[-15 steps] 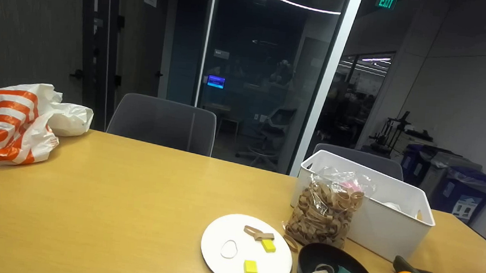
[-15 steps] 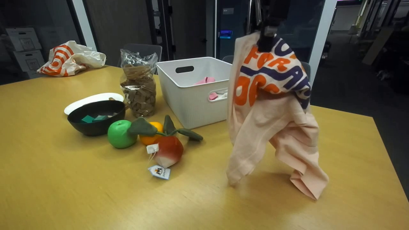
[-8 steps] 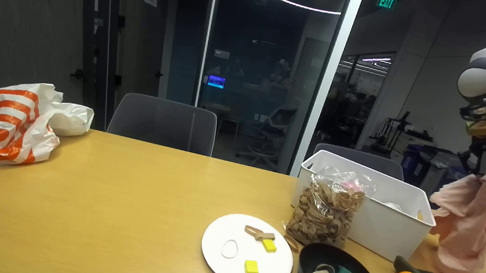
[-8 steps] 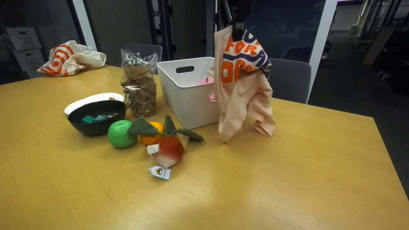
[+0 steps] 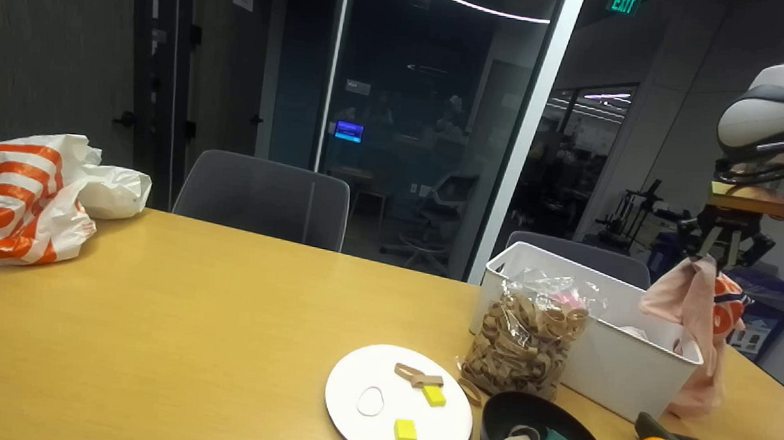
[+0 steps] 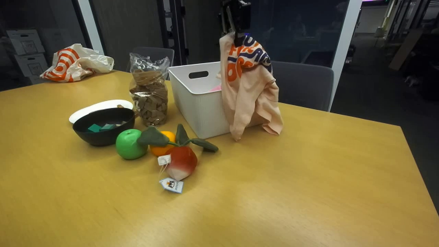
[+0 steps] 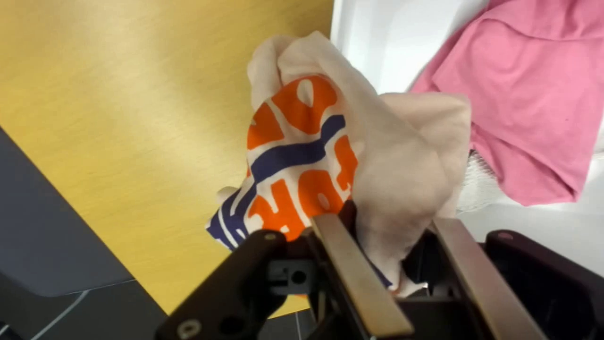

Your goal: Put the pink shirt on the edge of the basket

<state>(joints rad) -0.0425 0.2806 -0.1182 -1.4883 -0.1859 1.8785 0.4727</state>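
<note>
Above the table, the fingers pinch the bunched pink shirt at the edge of the basket

Both exterior views across table and basket, wrist view apparently downward

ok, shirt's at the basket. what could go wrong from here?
Most of the pink shirt hangs outside the basket, so on release it might slide onto the table.
The gripper pinches it bunched; it may cling on release.
It could also slump inward, onto the pink cloth inside.
</note>
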